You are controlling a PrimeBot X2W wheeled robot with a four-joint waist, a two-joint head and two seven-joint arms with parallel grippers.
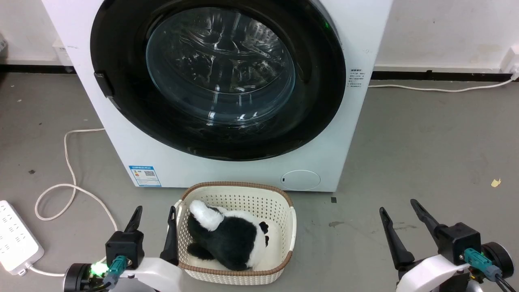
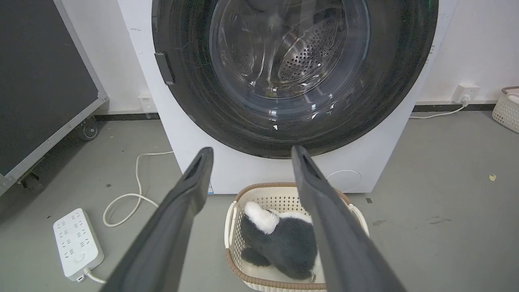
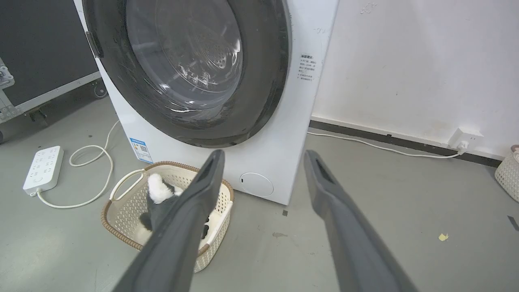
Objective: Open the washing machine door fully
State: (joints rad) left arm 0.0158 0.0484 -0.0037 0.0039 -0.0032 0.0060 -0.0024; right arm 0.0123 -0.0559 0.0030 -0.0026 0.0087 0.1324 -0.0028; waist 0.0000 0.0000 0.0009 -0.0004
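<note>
The washing machine door (image 1: 219,77), shut flush against the white machine (image 1: 243,170), fills the upper centre of the head view. The left gripper (image 1: 156,209) at lower left and the right gripper (image 1: 397,205) at lower right sit low, fingers spread, holding nothing. The step in hand looks to be a reach for the rim's right edge. A clean pull would likely arc outward, clearing the basket (image 1: 237,184) and plush toy (image 1: 231,237) below. A blue QR-code label (image 1: 145,175) and a sticker (image 1: 355,78) right of the door are too small to read.
</note>
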